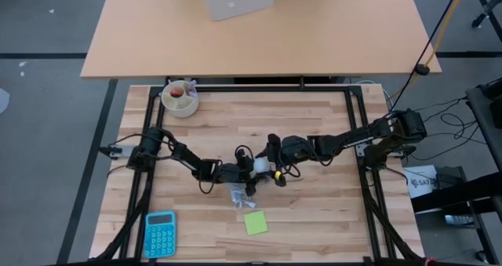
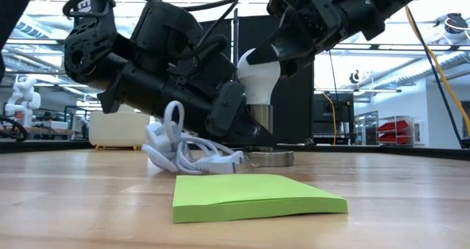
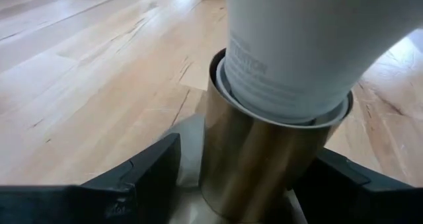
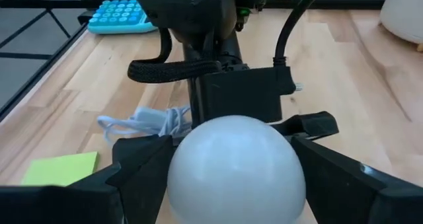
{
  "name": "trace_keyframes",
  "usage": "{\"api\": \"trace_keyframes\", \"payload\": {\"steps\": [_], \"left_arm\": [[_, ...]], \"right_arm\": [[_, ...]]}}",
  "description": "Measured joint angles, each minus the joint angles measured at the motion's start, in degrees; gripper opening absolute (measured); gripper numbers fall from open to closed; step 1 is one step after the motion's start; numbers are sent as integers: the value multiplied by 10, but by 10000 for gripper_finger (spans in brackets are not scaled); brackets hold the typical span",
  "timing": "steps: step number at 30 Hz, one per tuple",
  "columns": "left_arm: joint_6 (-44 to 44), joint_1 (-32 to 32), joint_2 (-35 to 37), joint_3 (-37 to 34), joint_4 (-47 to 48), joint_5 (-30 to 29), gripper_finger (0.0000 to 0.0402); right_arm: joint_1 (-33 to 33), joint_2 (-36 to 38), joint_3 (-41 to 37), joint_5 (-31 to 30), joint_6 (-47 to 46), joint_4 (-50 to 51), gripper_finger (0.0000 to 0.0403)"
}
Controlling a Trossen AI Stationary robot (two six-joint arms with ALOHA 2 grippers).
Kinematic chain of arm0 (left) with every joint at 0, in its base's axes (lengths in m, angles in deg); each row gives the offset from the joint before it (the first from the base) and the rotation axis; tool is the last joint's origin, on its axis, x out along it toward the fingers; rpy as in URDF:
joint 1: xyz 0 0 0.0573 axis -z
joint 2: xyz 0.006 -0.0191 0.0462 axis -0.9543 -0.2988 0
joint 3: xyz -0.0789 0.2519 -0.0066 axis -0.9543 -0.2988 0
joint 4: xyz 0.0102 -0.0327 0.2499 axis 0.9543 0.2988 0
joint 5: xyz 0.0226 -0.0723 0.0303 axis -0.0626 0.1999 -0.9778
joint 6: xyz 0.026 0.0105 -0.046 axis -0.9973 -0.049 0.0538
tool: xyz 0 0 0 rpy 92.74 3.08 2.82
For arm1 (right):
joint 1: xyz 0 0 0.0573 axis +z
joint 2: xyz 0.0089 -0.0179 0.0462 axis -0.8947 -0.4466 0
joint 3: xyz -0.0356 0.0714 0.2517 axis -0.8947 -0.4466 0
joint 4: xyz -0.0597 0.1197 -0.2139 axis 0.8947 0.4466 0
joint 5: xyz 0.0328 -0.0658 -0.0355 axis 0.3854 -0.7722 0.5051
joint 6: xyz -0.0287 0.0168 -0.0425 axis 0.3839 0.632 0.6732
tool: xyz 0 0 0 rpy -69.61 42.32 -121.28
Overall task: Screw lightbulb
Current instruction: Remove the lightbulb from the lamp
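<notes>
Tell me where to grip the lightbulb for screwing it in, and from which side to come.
Grip the lightbulb on its rounded white globe, coming from above: it stands upright with its neck in the metal socket, so only the globe is free. The right gripper holds it there already; the left gripper clamps the socket.
</notes>
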Motion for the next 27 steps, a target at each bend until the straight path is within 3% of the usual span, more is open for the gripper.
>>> {"api": "trace_keyframes", "payload": {"steps": [9,15,19,27], "left_arm": [[1,-1,0,0,1,-3,268],[7,-3,0,0,13,-24,268],[12,-5,0,1,15,-25,268],[13,-6,0,1,16,-28,268]], "right_arm": [[8,0,23,-10,-1,-9,299],[21,16,79,-48,14,120,299],[37,22,119,-106,14,201,294],[62,22,149,-216,-51,256,290]]}}
